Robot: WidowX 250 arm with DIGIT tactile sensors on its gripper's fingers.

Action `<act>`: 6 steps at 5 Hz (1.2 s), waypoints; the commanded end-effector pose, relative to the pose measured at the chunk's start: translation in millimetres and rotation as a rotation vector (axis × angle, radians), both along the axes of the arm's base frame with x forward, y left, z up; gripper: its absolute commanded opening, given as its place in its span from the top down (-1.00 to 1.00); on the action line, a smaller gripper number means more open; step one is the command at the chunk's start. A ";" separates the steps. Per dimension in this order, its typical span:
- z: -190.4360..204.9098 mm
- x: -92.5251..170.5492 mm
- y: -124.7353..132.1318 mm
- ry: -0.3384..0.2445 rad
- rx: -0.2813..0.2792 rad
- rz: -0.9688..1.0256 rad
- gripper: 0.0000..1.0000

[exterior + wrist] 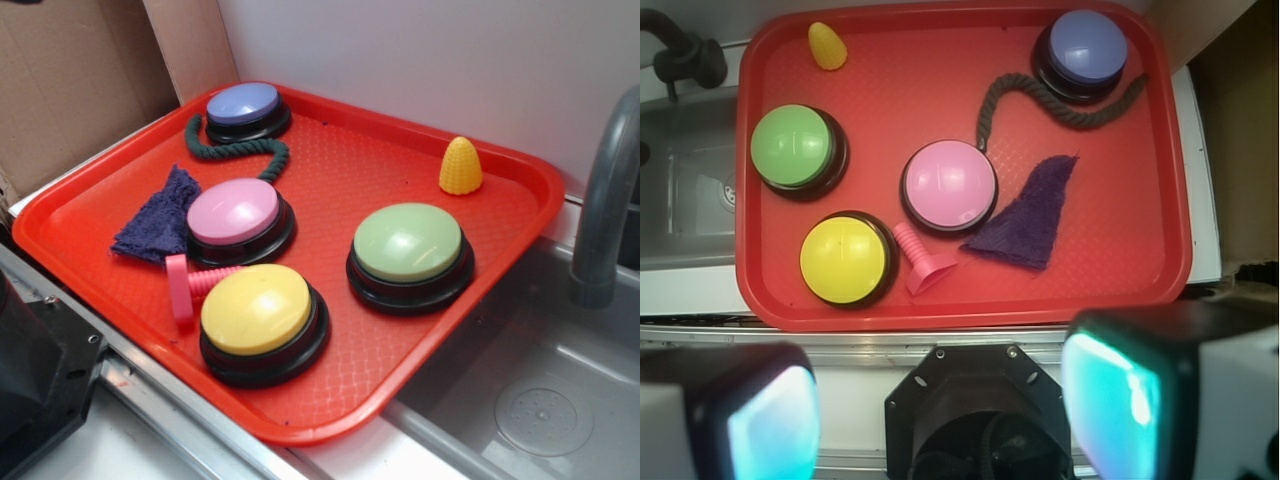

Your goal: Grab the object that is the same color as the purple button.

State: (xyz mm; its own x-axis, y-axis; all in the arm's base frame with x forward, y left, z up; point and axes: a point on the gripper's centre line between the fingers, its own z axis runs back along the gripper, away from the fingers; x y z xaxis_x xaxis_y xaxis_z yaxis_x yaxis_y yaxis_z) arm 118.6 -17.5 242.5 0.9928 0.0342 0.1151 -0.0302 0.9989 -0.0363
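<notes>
From my wrist view the purple rag (1025, 222) lies centre-right, long axis running upper right to lower left. My gripper (940, 400), fingers spread and empty, sits at the bottom edge, well apart.

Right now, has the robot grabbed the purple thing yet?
Not yet. Nothing looks done: the purple cloth lies flat on the red tray, beside the pink button, and nothing touches it. The purple button it matches sits at the tray's far corner. The claw is open, off the near edge of the tray, holding nothing. Left to do: go to the cloth, come down, pinch it and lift.
</notes>
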 end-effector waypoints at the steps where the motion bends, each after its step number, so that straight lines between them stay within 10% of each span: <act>1: 0.0 0.0 0.0 0.000 0.000 0.000 -1.00; 6: -105.1 74.1 72.8 -0.081 -0.064 0.945 -1.00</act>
State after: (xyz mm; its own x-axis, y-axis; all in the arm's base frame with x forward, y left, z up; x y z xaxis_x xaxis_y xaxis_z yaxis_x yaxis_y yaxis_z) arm 193.6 49.7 128.7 0.5503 0.8248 0.1299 -0.8200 0.5632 -0.1022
